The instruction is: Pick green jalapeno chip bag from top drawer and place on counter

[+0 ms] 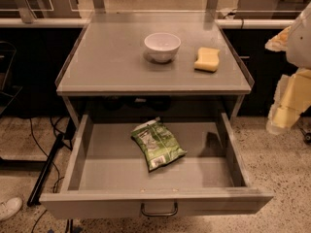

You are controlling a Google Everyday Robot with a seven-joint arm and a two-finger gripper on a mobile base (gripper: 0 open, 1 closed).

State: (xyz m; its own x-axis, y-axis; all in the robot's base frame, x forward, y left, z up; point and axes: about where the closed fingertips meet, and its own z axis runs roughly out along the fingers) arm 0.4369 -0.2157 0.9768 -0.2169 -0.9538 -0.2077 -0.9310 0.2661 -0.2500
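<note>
The green jalapeno chip bag (157, 144) lies flat on the floor of the open top drawer (97, 176), near its middle, with white ends and white print facing up. The drawer is pulled fully out, its dark loop handle (159, 210) at the front. Above it is the counter (112, 57), a flat grey top with low clear edges. My gripper (283, 111) hangs at the right edge of the camera view, to the right of the drawer and above floor level, well apart from the bag. It holds nothing that I can see.
A white bowl (162, 46) and a yellow sponge (207, 59) sit around the counter's middle, towards the right. A long pale ledge (43, 22) runs behind. Cables and a dark bar (46, 169) lie on the floor at left. A white shoe (8, 208) is at bottom left.
</note>
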